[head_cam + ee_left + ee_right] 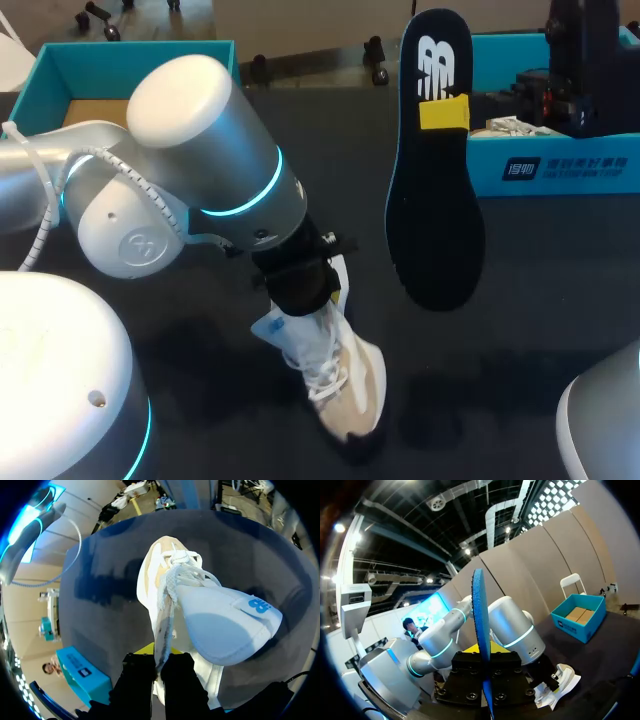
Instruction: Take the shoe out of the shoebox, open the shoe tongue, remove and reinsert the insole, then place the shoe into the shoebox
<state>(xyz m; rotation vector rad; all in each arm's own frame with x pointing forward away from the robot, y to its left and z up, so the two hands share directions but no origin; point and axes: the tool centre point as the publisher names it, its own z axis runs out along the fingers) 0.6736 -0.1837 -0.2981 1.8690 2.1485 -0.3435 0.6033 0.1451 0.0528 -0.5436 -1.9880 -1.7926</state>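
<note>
- Pinching check, left side: your left gripper (157,662) is pressed together on a thin side edge of the white and beige lace-up sneaker (340,385). The fabric runs straight between the two black fingers (132,687).
- The sneaker is at the lower centre of the head view over the dark table (530,310). Its toe points toward the bottom edge and its heel end sits under your left wrist. You can't tell whether the heel is lifted off the surface.
- The white padded tongue with a blue logo tab (225,625) is folded out to one side of the laces, just ahead of the left gripper.
- Your right gripper (443,113) clamps the dark blue foam insole (435,220) near its upper end. One yellow tip shows flat against its face.
- The insole hangs upright in the air at the upper centre-right of the head view, clear of the table and apart from the sneaker.
- In the right wrist view the insole stands edge-on between the fingers.
- The teal cardboard shoebox (560,165) sits at the upper right of the head view, behind the insole.
- A second teal open box with a brown floor (55,70) sits at the upper left, behind your left arm.
</note>
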